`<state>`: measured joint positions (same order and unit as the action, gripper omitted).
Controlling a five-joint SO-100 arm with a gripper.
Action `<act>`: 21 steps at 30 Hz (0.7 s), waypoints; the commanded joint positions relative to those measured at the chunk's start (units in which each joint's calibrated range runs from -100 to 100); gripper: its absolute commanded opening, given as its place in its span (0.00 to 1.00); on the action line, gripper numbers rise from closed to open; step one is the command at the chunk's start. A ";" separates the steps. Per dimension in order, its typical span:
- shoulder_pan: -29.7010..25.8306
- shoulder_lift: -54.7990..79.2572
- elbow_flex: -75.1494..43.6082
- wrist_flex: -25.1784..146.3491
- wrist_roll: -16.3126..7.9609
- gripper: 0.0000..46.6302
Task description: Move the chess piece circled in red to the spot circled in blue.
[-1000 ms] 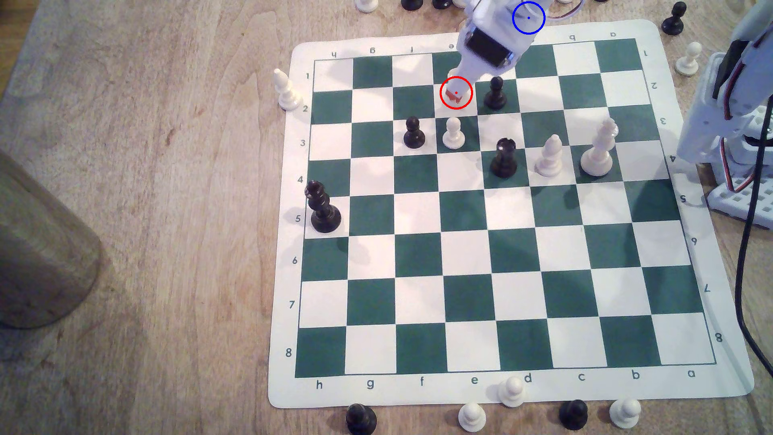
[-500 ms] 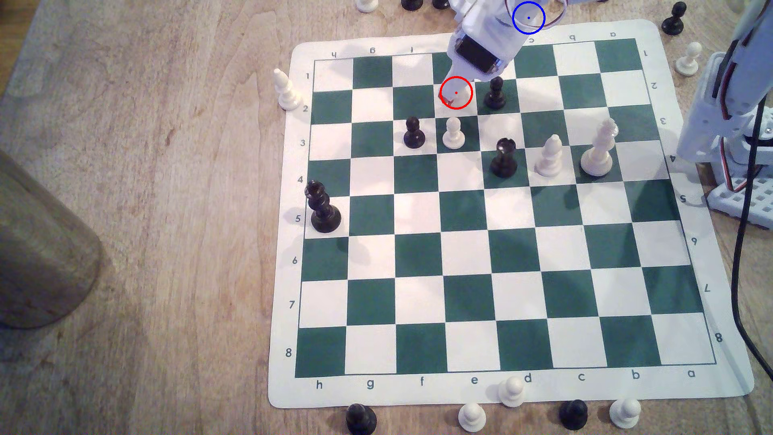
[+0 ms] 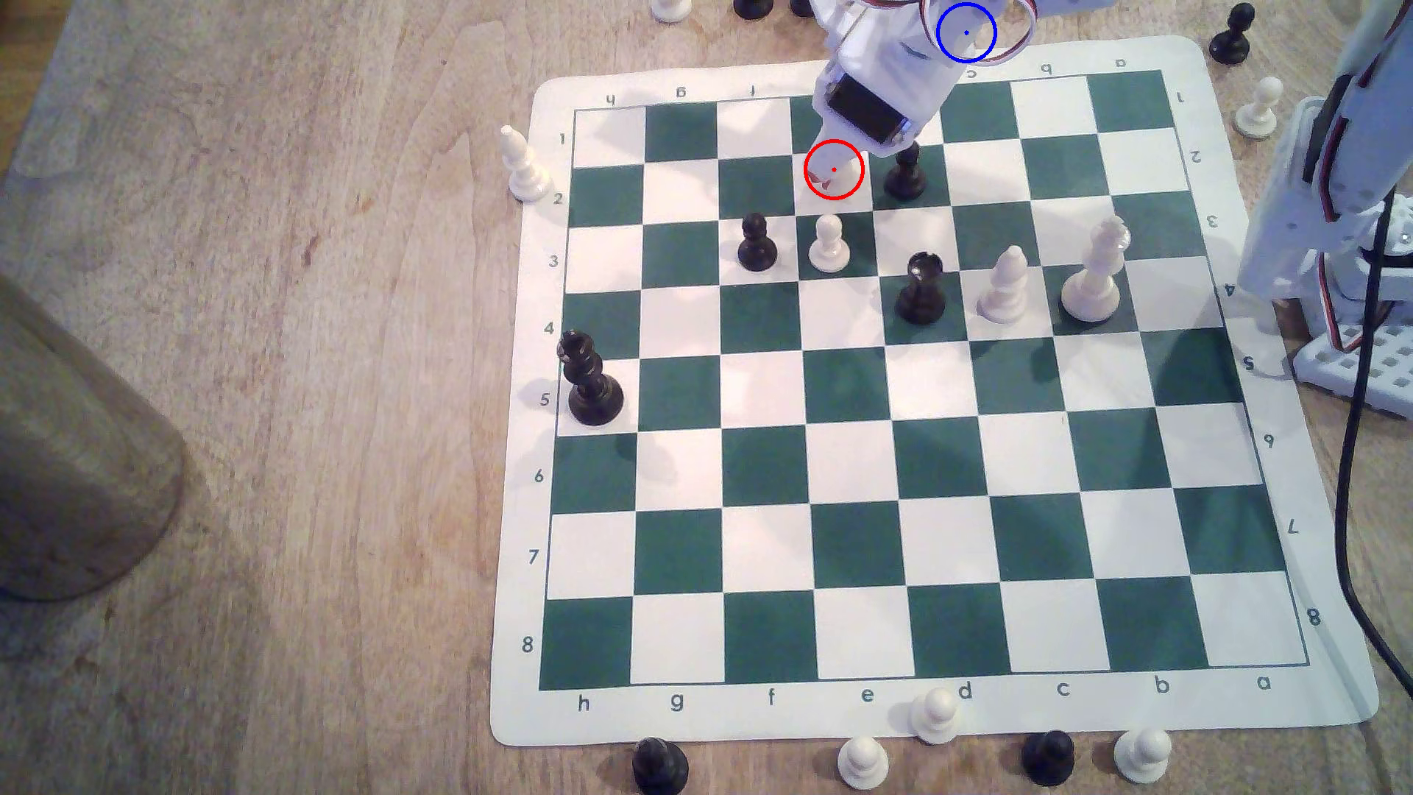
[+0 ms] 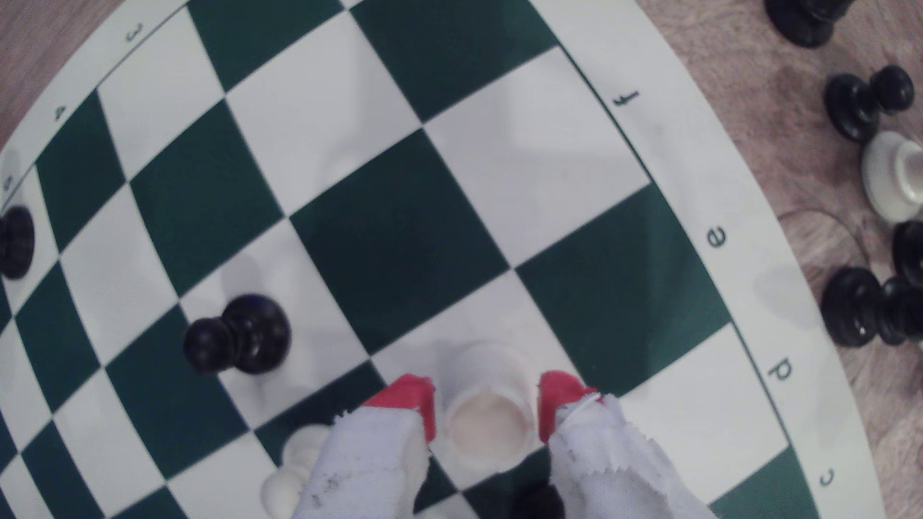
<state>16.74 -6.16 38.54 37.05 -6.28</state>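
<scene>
Right — going left to right across the wrist view, I have the near red fingertip (image 4: 407, 399), then the white rook (image 4: 487, 414) between the tips, then the far red fingertip (image 4: 557, 399). The gripper (image 4: 484, 404) straddles the rook with the jaws a little wider than the piece; I see thin gaps either side, so I judge it not yet clamped, though I cannot tell for certain whether either pad touches. The rook stands upright on its white square, inside the red circle in the exterior view, where the gripper (image 3: 829, 180) covers it.

I expect the rook to be light, rigid, smooth plastic — prone to slipping or tipping if pinched high on the battlements. I'd close on the straight wall of the tower, below the notches and above the flared base.

A white pawn (image 4: 294, 469) and a black pawn (image 3: 906, 172) stand just beside it, so I'd lift straight up before heading for the blue-circled spot (image 3: 966, 32) off the board.
</scene>
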 commanded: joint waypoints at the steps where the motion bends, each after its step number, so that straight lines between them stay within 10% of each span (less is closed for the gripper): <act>1: -0.35 -2.92 -4.09 -0.20 0.00 0.12; 21: 9.03 -15.74 -14.07 15.69 0.00 0.04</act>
<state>21.53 -16.13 31.59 49.40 -6.67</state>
